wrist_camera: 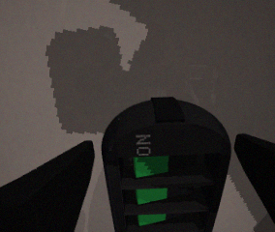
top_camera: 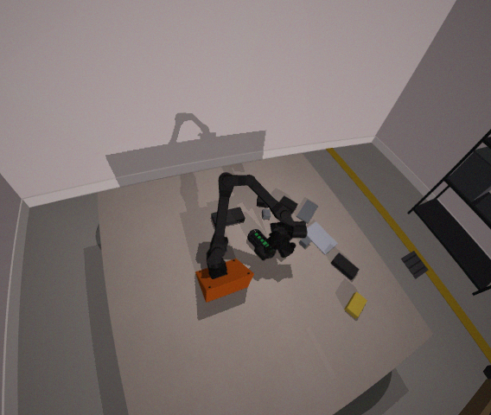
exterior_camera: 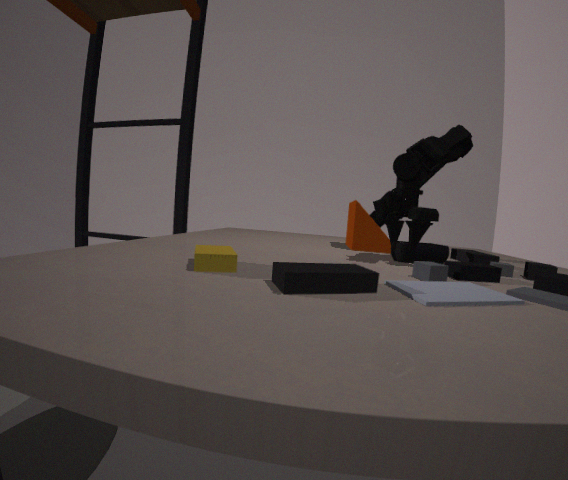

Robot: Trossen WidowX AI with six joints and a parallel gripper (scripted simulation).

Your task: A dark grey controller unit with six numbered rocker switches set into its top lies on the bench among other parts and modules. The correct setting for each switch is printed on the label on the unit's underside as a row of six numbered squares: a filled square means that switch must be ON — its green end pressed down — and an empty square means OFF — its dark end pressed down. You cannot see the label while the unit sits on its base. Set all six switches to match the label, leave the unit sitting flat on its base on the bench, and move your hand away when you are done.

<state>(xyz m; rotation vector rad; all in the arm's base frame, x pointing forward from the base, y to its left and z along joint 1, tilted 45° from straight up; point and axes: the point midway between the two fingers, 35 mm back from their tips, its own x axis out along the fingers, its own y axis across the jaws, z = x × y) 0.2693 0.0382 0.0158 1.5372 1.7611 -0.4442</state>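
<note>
The dark grey controller unit (top_camera: 257, 236) (exterior_camera: 431, 252) (wrist_camera: 188, 140) lies flat on the bench, switches up. In the wrist view its rounded end with the ON mark and three green switch ends show; the rest is cut off by the frame's lower edge. The top view shows a row of several green ends. The label underneath is hidden. My gripper (exterior_camera: 403, 242) (wrist_camera: 165, 145) is open, pointing down, with one finger on each side of the unit. In the wrist view a gap shows between each fingertip and the unit's sides.
The orange arm base (top_camera: 227, 278) (exterior_camera: 364, 235) is near the unit. A dark module (top_camera: 234, 216), a small grey block (top_camera: 304, 242) (exterior_camera: 430, 271), a pale plate (top_camera: 321, 237) (exterior_camera: 460, 292), a grey plate (top_camera: 307, 209), a black box (top_camera: 344, 265) (exterior_camera: 325, 279) and a yellow block (top_camera: 355, 304) (exterior_camera: 215, 259) lie around.
</note>
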